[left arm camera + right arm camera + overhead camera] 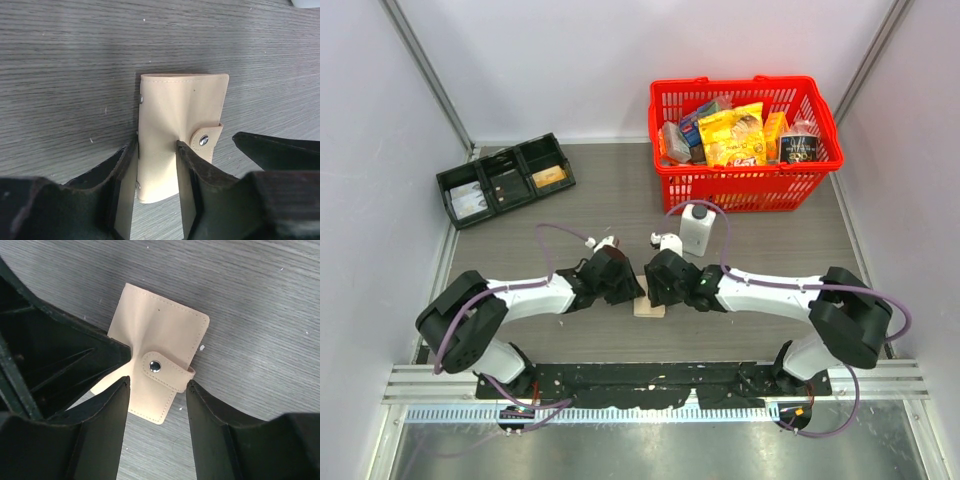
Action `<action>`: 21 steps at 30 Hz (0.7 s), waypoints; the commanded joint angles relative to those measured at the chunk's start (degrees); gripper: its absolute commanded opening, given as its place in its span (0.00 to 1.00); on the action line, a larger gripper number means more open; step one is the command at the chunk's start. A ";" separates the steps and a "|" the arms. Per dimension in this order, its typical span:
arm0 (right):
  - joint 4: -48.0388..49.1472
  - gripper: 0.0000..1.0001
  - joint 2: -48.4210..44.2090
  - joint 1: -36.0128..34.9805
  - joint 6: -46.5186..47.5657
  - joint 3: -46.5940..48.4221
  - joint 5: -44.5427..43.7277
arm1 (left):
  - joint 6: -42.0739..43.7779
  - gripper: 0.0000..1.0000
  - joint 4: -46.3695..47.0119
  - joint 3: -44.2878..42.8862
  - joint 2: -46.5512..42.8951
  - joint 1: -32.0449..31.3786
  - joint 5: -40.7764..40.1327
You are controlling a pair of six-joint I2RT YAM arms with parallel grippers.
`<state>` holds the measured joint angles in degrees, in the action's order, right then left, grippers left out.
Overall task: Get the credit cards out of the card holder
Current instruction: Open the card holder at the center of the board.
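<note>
Card holder is lying flat and closed on the tabletop, between the two arms, with its snap tab fastened over one long edge. The left gripper is straddling one end, one finger at the holder's edge and the other bearing on its face beside the snap. The right gripper is bracketing the same stretch from the other long side, one finger by the tab's tip. Both sets of jaws are standing parted with the holder between them; whether they are squeezing it or only touching it, I cannot tell.

Its face is creasing down the middle, so a harder pinch is risking a buckled holder and bent cards. A finger prying at the tab is likely to slip and skid the flat holder across the smooth wood grain. The grippers are working tip to tip, so a collision is the other danger.

A white bottle is standing just behind the right gripper, close enough for a lift to knock it. The red basket and black tray are sitting well apart, blocking nothing.
</note>
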<state>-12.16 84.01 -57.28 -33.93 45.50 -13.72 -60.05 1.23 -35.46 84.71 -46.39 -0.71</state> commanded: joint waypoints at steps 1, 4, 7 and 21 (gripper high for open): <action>-2.33 0.53 2.47 -0.56 0.09 4.42 -2.72 | -1.38 0.36 0.08 -0.48 1.60 0.16 0.45; -2.69 0.53 4.23 -0.73 0.36 5.92 -2.72 | -1.91 0.25 0.17 -0.13 1.78 0.16 0.45; -2.86 0.53 5.72 -0.91 0.62 6.71 -2.72 | -2.35 0.17 0.35 0.04 2.39 0.16 0.45; -10.51 0.45 13.02 -1.96 -0.87 8.56 -10.71 | -3.76 0.00 1.31 1.54 0.99 0.07 0.27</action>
<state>-18.92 94.28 -59.20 -33.98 53.98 -20.36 -63.31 2.37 -35.31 86.04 -46.33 0.08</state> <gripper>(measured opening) 0.477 0.033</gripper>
